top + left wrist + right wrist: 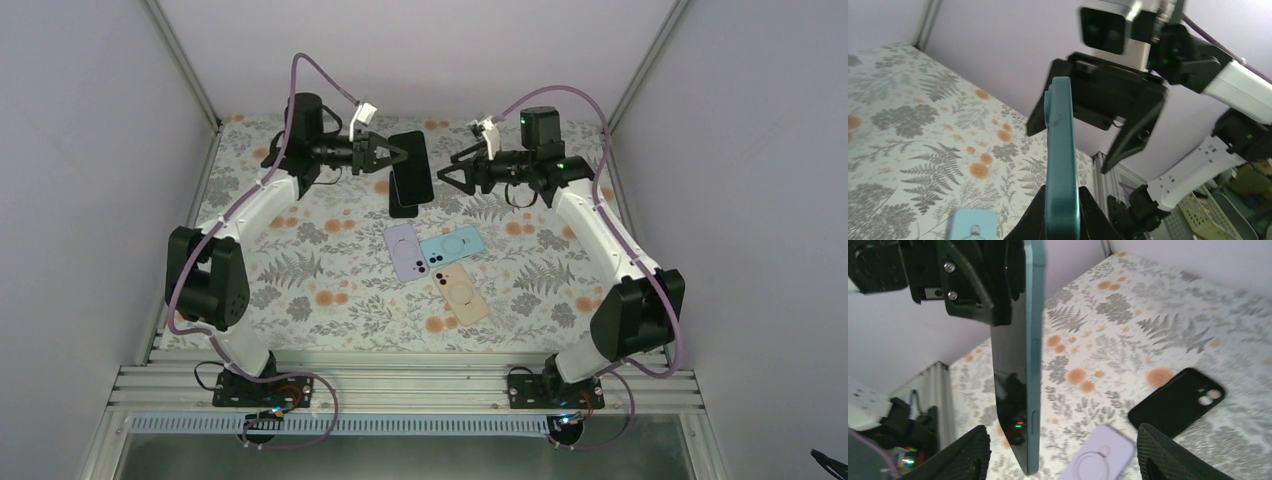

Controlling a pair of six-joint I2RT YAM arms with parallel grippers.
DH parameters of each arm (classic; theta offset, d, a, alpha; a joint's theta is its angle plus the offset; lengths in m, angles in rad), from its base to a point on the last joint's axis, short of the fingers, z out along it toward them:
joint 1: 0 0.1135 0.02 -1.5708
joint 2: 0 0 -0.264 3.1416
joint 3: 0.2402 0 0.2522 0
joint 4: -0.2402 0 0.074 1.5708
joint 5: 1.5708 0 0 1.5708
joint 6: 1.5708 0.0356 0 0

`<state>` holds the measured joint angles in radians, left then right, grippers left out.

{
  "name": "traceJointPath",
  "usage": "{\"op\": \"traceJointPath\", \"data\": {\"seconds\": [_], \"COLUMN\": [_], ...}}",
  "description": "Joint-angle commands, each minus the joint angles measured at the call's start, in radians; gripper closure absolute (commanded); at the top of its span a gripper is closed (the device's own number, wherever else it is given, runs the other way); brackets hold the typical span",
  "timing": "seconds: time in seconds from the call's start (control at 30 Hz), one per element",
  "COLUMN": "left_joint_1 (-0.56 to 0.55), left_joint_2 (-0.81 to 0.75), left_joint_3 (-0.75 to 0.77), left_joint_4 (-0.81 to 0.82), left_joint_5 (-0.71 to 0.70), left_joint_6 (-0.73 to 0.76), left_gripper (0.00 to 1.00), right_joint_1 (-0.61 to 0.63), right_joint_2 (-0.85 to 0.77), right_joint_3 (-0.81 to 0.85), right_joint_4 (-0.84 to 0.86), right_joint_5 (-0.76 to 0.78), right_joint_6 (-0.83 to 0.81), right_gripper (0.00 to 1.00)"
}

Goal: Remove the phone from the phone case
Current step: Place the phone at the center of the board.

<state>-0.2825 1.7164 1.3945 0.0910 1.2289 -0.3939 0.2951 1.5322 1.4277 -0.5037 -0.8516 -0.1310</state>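
1. Teal flat rectangular phone with a glossy black screen (411, 165) is off the tabletop, at 12 o'clock from the tabletop's centre in the top view.
2. Left hand (388, 157) is at 9 o'clock of the phone and is clamped narrow on it, one finger on each broad face.
3. Right hand (450, 172) is at 3 o'clock of the phone. Its jaws stand wide and hold nothing. In the right wrist view the phone's free end hangs between the two black pads (963, 455) and touches neither.
4. Black rectangular phone case with a camera cut-out (403, 209) lies flat on the fern-and-flower-patterned tabletop (300, 270), at 6 o'clock of the raised phone and partly hidden by it in the top view.
5. Three more flat items lie at 6 o'clock of the black case:
   - lavender rectangular item with a ring mark (404, 250);
   - light blue rectangular item (452, 247), touching the lavender one at 3 o'clock;
   - beige rectangular item (461, 292), nearest the arm bases.
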Motion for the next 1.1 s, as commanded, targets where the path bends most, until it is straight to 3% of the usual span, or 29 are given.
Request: {"op": "traceJointPath", "data": {"seconds": [0.0,0.27,0.67,0.8,0.87,0.93,1.07], "left_joint_1": [-0.03,-0.083,-0.126,-0.131,-0.132,-0.132,-0.13], "left_joint_2": [-0.034,0.001,0.046,0.058,0.064,0.068,0.068], "left_joint_3": [0.031,0.104,0.173,0.193,0.2,0.208,0.236], "left_joint_4": [-0.023,-0.166,-0.259,-0.277,-0.28,-0.287,-0.345], "left_joint_5": [0.072,0.064,0.075,0.059,0.05,0.031,-0.055], "left_joint_6": [0.111,0.239,0.309,0.312,0.307,0.304,0.345], "left_gripper": [0.98,0.98,0.98,0.97,0.96,0.79,0.29], "right_joint_1": [-0.017,-0.017,-0.016,-0.016,-0.017,-0.019,-0.036], "right_joint_2": [0.022,0.03,0.039,0.04,0.04,0.041,0.061], "right_joint_3": [-0.008,-0.036,-0.056,-0.054,-0.056,-0.054,-0.035], "right_joint_4": [-0.015,-0.066,-0.083,-0.075,-0.064,-0.051,-0.047], "right_joint_5": [-0.209,-0.312,-0.335,-0.34,-0.336,-0.333,-0.308], "right_joint_6": [0.082,0.047,0.042,0.05,0.064,0.077,0.095], "right_gripper": [0.33,0.37,0.77,0.95,0.96,0.96,0.96]}}
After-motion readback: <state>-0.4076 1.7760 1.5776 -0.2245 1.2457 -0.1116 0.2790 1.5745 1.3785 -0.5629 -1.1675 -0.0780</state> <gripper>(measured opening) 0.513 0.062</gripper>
